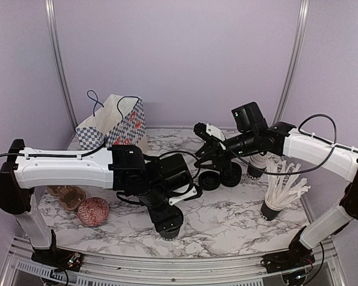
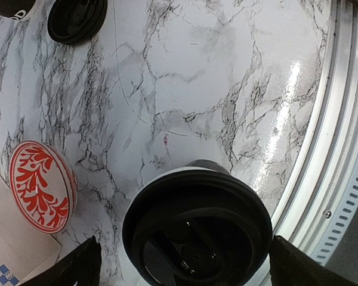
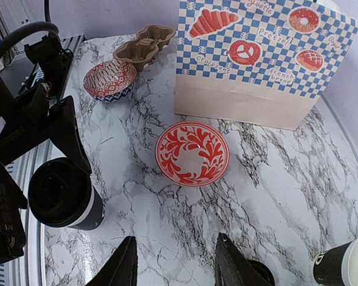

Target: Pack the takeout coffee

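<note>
The lidded coffee cup (image 2: 197,232) stands upright on the bench (image 2: 227,89), right under the left gripper (image 2: 185,256). The gripper's fingers (image 2: 77,268) are spread wide on either side of the lid, clear of it and holding nothing. The cup's long axis is vertical and the gripper looks down on it from above, so the left arm is by far the nearer.

Left of the cup lie the cardboard carrier (image 1: 68,196), its wells apparently empty, and an empty red bowl (image 1: 93,211). Behind the cup and to its left stands the checked paper bag (image 1: 113,122); its inside is hidden. Beyond the cup to the right, the right gripper (image 3: 176,238) hovers partly open and empty near two loose lids (image 1: 221,177). Farther right is a cup bristling with straws (image 1: 280,199).
</note>
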You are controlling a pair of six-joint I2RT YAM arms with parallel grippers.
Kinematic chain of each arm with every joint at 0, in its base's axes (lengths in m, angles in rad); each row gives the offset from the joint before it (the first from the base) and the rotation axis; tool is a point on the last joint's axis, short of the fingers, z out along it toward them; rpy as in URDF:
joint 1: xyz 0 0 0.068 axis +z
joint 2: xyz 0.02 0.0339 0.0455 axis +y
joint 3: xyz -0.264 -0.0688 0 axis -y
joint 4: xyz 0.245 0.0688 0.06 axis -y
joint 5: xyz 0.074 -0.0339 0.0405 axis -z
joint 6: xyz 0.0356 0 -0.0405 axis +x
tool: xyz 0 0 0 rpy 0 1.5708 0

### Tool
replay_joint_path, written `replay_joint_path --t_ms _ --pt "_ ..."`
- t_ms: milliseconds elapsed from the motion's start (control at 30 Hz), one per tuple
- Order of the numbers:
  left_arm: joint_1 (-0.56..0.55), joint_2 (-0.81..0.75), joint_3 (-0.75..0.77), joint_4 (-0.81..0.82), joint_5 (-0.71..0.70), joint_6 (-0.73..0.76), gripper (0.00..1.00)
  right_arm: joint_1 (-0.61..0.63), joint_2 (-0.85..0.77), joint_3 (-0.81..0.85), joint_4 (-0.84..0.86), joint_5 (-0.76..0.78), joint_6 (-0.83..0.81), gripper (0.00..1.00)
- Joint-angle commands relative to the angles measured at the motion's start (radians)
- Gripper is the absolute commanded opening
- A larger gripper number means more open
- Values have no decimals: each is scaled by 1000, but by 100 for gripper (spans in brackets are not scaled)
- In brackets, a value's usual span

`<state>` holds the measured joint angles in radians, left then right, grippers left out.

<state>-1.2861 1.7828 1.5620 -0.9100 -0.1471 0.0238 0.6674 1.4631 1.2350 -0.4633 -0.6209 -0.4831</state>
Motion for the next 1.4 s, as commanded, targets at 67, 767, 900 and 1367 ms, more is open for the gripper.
replay_joint_path --t_ms 67,767,900,1367 --pt "-10 -161 -37 -4 -103 -92 99 -7 12 162 -114 35 53 42" --pt "54 -481 -572 499 -25 -829 78 127 282 70 -410 -308 149 30" --pt "75 -492 -606 553 -4 -820 78 128 306 82 -403 -381 151 34" --pt "123 -429 -655 681 106 -774 72 143 386 147 -391 -372 185 35"
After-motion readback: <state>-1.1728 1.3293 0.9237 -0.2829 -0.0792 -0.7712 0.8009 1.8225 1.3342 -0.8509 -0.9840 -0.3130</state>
